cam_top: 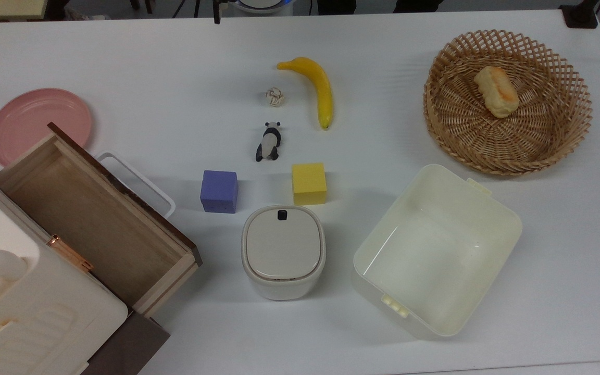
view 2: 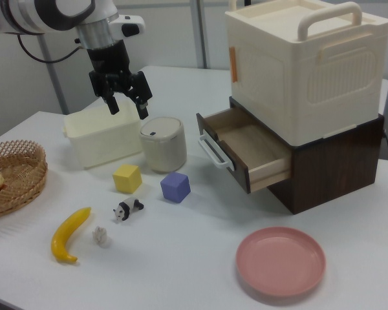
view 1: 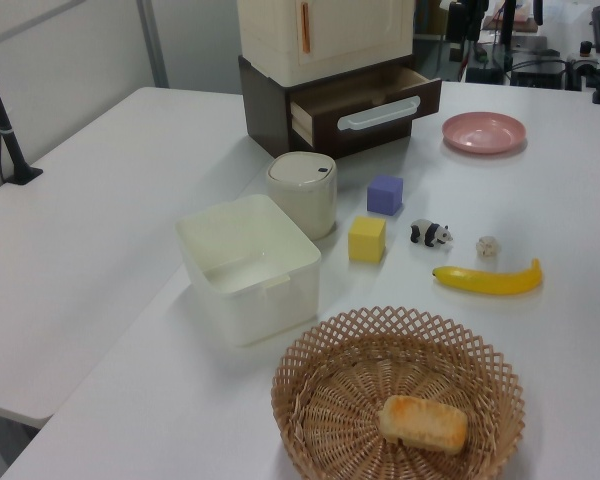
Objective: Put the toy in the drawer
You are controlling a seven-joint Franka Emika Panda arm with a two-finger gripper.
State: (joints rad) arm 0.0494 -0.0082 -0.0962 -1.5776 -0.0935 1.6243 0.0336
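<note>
I read no text, labels, brand marks, numbers or signs in any of the three views. I checked the plain surfaces most likely to carry print: the cream cabinet [view 2: 308, 71], the drawer [cam_top: 97, 208], the lidded cream canister [cam_top: 283, 259] and the cream plastic tub [cam_top: 435, 250]. All of them look blank. The small dark spot on the canister lid is too small for me to tell whether it carries a mark.
</note>
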